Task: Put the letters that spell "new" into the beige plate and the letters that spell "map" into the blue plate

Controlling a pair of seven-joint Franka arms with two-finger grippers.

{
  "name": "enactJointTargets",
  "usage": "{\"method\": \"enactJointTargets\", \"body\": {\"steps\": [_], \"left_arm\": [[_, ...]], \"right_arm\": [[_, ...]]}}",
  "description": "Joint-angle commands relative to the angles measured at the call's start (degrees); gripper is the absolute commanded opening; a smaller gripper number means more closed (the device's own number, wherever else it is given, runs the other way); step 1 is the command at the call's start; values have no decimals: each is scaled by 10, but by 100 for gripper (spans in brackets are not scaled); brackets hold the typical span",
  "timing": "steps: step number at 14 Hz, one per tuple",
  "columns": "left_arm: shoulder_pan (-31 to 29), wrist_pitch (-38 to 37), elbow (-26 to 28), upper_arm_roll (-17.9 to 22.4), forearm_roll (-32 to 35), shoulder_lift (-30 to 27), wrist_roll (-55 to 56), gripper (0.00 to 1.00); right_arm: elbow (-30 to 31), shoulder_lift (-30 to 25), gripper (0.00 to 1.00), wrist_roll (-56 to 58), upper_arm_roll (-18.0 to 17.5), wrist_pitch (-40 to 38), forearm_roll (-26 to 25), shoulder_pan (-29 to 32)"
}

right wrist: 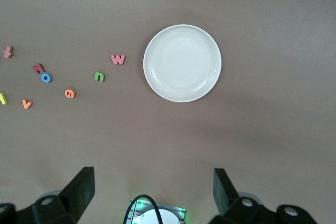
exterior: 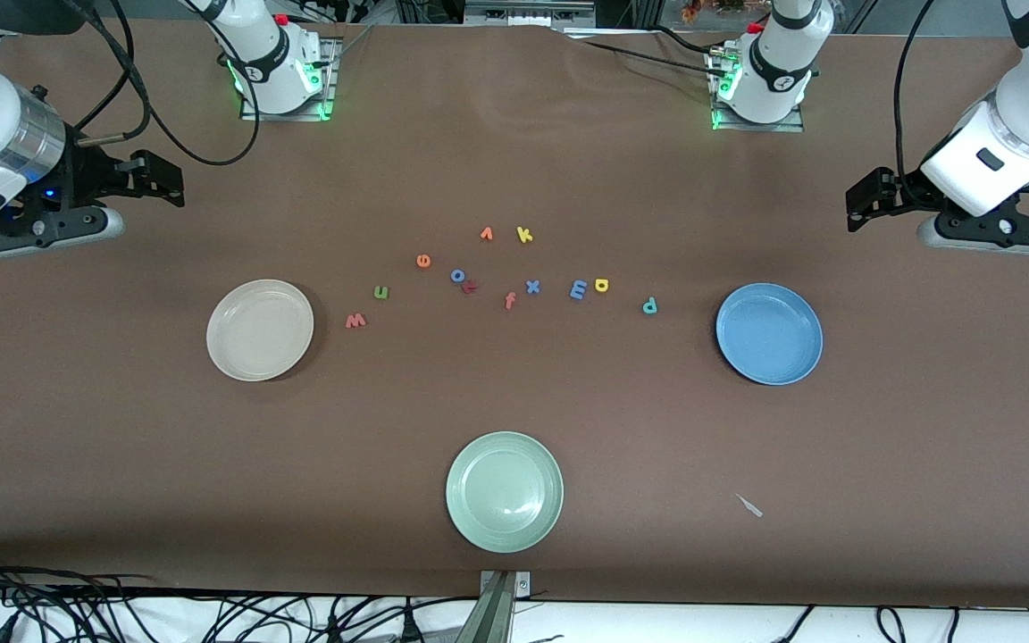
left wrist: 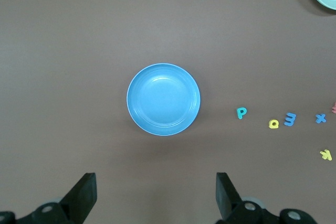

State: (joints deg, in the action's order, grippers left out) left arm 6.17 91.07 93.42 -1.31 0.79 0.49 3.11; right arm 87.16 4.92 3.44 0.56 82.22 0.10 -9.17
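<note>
**Nothing placed yet: 0 of 6 letters in a plate**

Both target plates bare. Beige plate (exterior: 259,329) at centre-left of the front view, blue plate (exterior: 769,333) at centre-right, each with nothing in it. All 6 task letters loose on the worktop (exterior: 514,161), in the scattered arc across the middle of the frame.

For "new": salmon w (exterior: 355,321) just beside the beige plate, lime n (exterior: 380,291) near it, orange e (exterior: 423,261) a little higher in the frame.

For "map": blue m (exterior: 578,289) touching or nearly touching yellow a (exterior: 601,285), teal p (exterior: 649,305) closest to the blue plate.

Left to leave alone: v, k, o, x, f, the dark red letter, and the pale green plate (exterior: 504,491) at lower centre (not a target).

Right gripper (exterior: 153,174) at the upper left of the frame, fingers apart, holding nothing. Left gripper (exterior: 872,192) at the upper right, fingers likewise apart and empty. Judged from this: whole task still ahead, 6 picks and 6 drops.
</note>
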Motion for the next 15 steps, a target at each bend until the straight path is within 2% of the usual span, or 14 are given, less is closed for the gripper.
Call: {"method": "enactJointTargets", "body": {"steps": [1,3,5,8,11,15], "left_arm": [[2,-12,-16,3,-12,7,-9,100],[2,-12,-16,3,-12,6,-9,100],[2,-12,-16,3,-13,6,-9,100],[2,-12,-16,3,-12,6,-9,100],[2,-12,-16,3,-13,6,-9,100],[1,-12,-16,3,-13,7,-9,100]], "right_arm": [[9,-7,100,-8,-4,6,-3,0],[11,-6,100,-8,-4,8,-2,0],[38,-5,100,-9,-6,39,8,0],[81,-2,100,-63,-48,112,19,0],[131,18,100,-141,-105,213,19,0],[281,30,100,-187,-127,428,10,-14]]}}
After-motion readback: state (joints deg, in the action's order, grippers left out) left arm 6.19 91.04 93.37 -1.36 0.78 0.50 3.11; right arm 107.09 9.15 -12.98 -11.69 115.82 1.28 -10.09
